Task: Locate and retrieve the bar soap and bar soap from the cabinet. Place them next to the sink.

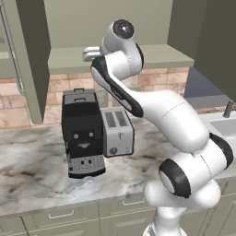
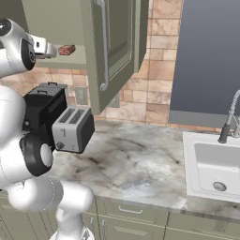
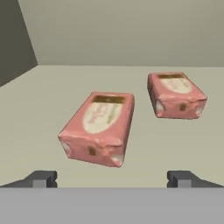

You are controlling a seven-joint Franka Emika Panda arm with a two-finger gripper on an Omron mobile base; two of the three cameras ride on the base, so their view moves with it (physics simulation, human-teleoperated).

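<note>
We are at the first pick: our two-finger gripper (image 3: 112,178) reaches into the open olive-green wall cabinet (image 2: 115,44), its dark finger tips spread wide and holding nothing. In the hand view, the nearer pink-wrapped rectangular bar soap (image 3: 99,127) lies flat on the pale cabinet shelf (image 3: 35,113) just ahead of the tips, slightly toward eleven o'clock of centre and turned askew. The second, matching bar soap (image 3: 176,94) rests apart from it at about two o'clock, farther back. From the right base view, one small reddish block (image 2: 67,49) shows on the shelf; we cannot tell which bar it is. Next, we judge, the hand must advance, square its fingers to the nearer bar's skewed sides and close. The pale recessed sink (image 2: 212,165) with its dark faucet waits well off to the right along the marbled counter (image 2: 136,161).
</note>
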